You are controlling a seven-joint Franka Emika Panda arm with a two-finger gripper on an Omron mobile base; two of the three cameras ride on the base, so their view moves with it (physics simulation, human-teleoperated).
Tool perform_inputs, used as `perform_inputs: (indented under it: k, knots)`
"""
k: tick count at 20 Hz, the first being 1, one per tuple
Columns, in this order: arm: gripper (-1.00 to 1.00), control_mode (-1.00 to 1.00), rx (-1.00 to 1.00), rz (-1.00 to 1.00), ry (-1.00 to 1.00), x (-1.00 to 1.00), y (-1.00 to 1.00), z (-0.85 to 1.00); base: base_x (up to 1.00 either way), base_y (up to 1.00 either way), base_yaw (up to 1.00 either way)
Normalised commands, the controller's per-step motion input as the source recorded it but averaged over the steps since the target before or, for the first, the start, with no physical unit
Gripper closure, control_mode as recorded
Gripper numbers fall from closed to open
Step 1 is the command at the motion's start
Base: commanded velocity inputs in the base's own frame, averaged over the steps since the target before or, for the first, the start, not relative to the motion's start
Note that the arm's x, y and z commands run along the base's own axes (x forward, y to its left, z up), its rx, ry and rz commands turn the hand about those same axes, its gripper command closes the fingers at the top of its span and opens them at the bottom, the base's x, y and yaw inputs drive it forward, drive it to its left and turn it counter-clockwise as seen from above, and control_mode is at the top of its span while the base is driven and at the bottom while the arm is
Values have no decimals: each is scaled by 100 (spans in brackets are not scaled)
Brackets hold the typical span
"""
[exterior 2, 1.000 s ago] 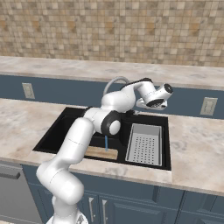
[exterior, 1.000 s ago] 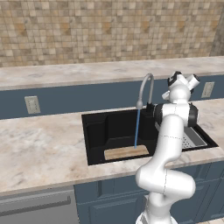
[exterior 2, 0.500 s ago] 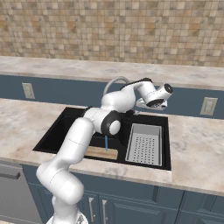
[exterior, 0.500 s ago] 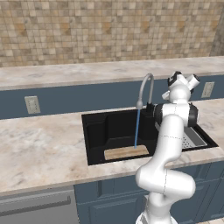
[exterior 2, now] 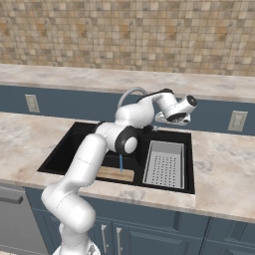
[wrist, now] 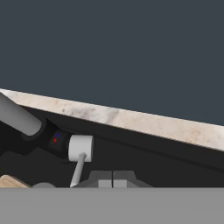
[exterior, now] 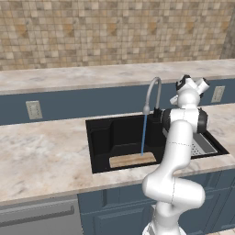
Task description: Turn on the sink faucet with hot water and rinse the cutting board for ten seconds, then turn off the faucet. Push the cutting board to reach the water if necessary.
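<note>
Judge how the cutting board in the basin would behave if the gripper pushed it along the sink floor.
The cutting board looks like a flat wooden slab, so it is probably stiff and would slide rather than roll or tip. The water lands on it, so it may be slippery. It lies near the sink's front wall, limiting travel that way.

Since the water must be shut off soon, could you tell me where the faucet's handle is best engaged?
Judging by the hand view, engage the thin grey lever jutting from the white cylindrical handle on the silver gooseneck faucet's dark base. Come from the lever's free end with the shut gripper; it projects clear, giving leverage.
</note>
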Motion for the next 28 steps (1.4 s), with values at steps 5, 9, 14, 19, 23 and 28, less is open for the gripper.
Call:
perform_inputs:
  k: [5, 9, 14, 19, 23, 28]
  knots:
    - [100, -100, 0, 0, 0, 0, 0, 0, 0, 0, 0]
    - [100, -100, 0, 0, 0, 0, 0, 0, 0, 0, 0]
    - [100, -100, 0, 0, 0, 0, 0, 0, 0, 0, 0]
    - [100, -100, 0, 0, 0, 0, 0, 0, 0, 0, 0]
    - [100, -100, 0, 0, 0, 0, 0, 0, 0, 0, 0]
    - [100, -100, 0, 0, 0, 0, 0, 0, 0, 0, 0]
